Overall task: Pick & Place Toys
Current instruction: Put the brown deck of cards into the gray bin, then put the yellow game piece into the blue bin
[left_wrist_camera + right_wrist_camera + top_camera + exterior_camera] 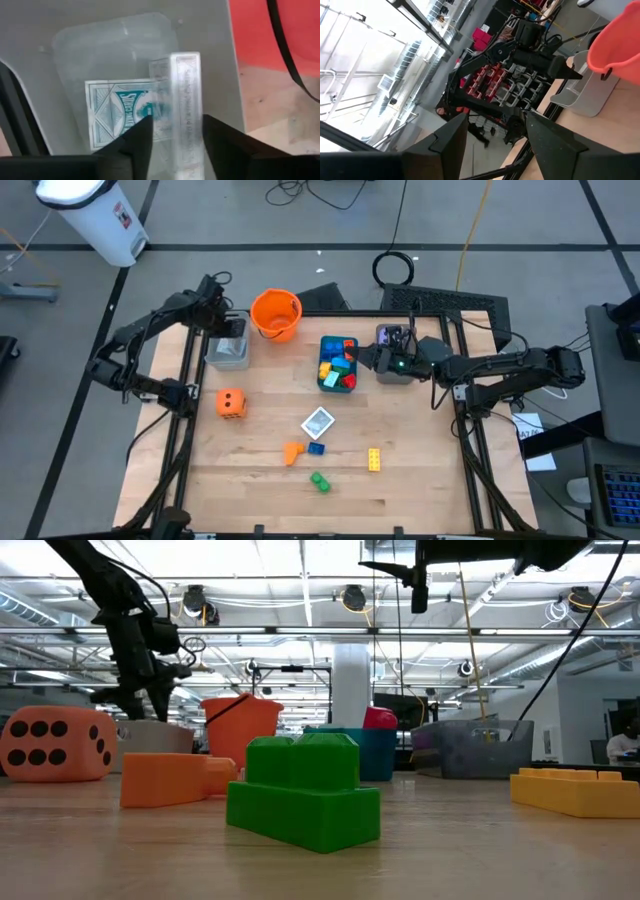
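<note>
My left gripper hangs open over the grey tray at the table's far left. In the left wrist view a white printed card stands on edge between its fingers, above a second card lying flat on the tray's floor. My right gripper is open and empty, raised between the teal tray of bricks and another grey tray. On the table lie an orange die, a card, and orange, blue, yellow and green bricks. My left gripper points down into the grey tray, with the upright card in the gap between its fingers. The card is closer to one finger than the other. I cannot tell whether either finger touches it.
The orange bucket stands between the left grey tray and the teal tray at the far edge. Black frame rails run along the table's left and right sides. Bare wood lies at the near right.
</note>
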Controlling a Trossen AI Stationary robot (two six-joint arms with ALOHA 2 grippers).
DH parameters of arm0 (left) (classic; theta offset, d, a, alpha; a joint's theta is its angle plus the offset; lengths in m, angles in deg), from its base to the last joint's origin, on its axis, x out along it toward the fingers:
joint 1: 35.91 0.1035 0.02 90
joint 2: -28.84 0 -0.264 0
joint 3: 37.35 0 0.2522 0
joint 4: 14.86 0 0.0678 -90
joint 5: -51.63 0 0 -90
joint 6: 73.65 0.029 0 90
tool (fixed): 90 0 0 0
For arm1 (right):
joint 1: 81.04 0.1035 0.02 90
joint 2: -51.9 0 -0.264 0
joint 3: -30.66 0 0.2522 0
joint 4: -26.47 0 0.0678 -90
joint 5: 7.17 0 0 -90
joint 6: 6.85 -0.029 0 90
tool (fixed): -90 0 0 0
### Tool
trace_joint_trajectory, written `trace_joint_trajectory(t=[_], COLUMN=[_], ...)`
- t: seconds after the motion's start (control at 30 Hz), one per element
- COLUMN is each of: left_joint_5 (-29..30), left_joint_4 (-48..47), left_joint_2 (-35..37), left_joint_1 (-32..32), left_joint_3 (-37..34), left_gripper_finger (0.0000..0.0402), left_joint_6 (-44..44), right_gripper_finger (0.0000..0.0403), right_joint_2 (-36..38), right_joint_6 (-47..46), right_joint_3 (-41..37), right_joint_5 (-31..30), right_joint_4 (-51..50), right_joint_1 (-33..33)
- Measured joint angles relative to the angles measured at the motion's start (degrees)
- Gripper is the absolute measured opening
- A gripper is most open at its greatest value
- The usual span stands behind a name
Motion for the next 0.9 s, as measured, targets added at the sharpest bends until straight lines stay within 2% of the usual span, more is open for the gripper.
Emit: trace_joint_trajectory(t=[0.2,0.33,0.43,0.5,0.63,0.73,0.8,0.9], left_joint_5=[-1.1,-2.7,-6.0,-10.5,-25.8,-35.8,-38.9,-39.1], left_joint_4=[0.1,0.1,0.1,0.8,4.6,10.5,14.5,19.0], left_joint_2=[0.4,2.5,5.4,7.5,12.4,16.3,18.9,22.2], left_joint_1=[0.5,1.6,2.7,3.4,4.2,3.7,2.6,-0.4], left_joint_3=[0.3,2.2,4.7,6.4,8.9,9.0,9.0,9.0], left_gripper_finger=[0.0232,0.0243,0.0241,0.0238,0.0230,0.0226,0.0224,0.0223], left_joint_6=[0.5,0.0,0.1,0.3,0.4,-3.8,-7.2,-11.4], right_gripper_finger=[0.0196,0.0196,0.0196,0.0196,0.0196,0.0196,0.0196,0.0196], right_joint_2=[0.0,0.0,0.0,0.0,0.0,0.0,0.0,0.0], right_joint_6=[-0.2,-0.2,-0.9,-1.2,-1.0,0.2,0.5,0.4], right_joint_3=[0.0,0.0,0.0,0.0,0.0,0.0,0.0,0.0], right_joint_5=[0.0,0.0,0.0,0.0,0.0,0.0,-0.3,-2.4], right_joint_4=[-0.1,-0.1,-0.1,-0.2,-0.2,-0.1,0.5,2.7], right_joint_1=[0.0,0.0,0.0,0.0,0.0,0.0,0.0,0.0])
